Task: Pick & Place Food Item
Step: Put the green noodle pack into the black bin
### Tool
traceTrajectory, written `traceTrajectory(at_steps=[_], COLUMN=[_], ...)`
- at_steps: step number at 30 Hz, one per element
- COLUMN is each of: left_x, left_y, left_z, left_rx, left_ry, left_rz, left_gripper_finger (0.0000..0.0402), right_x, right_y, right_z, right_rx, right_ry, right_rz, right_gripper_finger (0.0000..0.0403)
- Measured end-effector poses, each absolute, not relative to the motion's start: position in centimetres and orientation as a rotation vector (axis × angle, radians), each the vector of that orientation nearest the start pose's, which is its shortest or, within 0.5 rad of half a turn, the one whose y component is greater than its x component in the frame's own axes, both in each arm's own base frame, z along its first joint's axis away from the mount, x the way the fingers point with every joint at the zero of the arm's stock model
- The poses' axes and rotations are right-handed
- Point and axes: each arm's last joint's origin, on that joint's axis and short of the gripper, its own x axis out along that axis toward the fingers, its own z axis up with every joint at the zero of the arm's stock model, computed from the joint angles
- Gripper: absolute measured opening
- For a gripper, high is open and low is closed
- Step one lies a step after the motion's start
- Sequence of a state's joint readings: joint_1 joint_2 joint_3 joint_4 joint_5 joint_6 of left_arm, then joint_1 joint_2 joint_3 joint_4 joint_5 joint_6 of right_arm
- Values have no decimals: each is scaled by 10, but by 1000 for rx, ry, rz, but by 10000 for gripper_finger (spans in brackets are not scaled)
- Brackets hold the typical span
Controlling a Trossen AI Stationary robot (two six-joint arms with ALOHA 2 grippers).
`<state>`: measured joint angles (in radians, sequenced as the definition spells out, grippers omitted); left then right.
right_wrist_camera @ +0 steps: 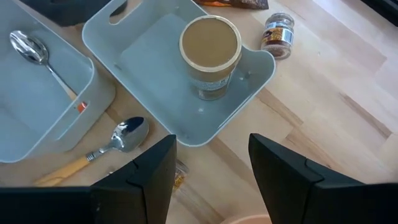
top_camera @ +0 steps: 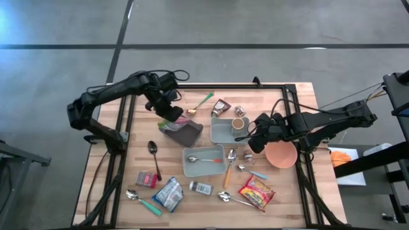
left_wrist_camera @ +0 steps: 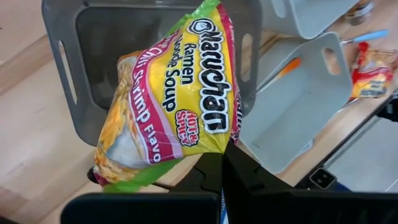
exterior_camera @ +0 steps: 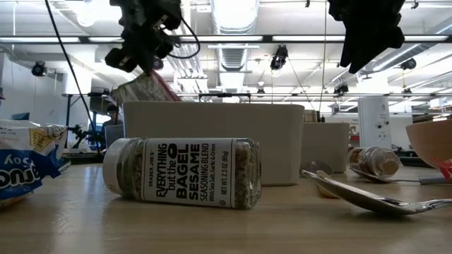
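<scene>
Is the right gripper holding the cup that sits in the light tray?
No, the right gripper hangs open above the table while the cup stands alone in the light tray.

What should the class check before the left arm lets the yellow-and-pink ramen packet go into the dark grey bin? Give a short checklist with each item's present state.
1. Left gripper shut on the yellow-and-pink ramen packet: ok.
2. Packet lifted off the wooden table: ok.
3. Packet above the dark grey bin: ok by the left wrist view, though it overhangs the near rim.
4. Bin interior free of other items: cannot tell, the packet hides much of it.
5. Right gripper open, holding nothing, away over the light grey tray with the tan-lidded cup: ok.
</scene>
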<state>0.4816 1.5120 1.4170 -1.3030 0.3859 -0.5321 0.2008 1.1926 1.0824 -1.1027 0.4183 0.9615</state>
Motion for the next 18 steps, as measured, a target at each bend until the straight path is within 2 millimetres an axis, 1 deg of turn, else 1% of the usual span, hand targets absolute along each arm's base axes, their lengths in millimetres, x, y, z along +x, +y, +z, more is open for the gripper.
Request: traceTrajectory(at_steps=[8,18], left_x=[247,253], left_y=[119,130], left_z=[298,283], left_rx=[-1089,-1136], left_ry=[1343,1385], left_rz=[470,531], left_gripper_finger=[0,0], right_x=[204,205], right_y=[30,30], right_z=[297,297], right_rx=[477,474], right_ry=[921,917], right_rz=[-685,-679], right_gripper_finger=[200,200])
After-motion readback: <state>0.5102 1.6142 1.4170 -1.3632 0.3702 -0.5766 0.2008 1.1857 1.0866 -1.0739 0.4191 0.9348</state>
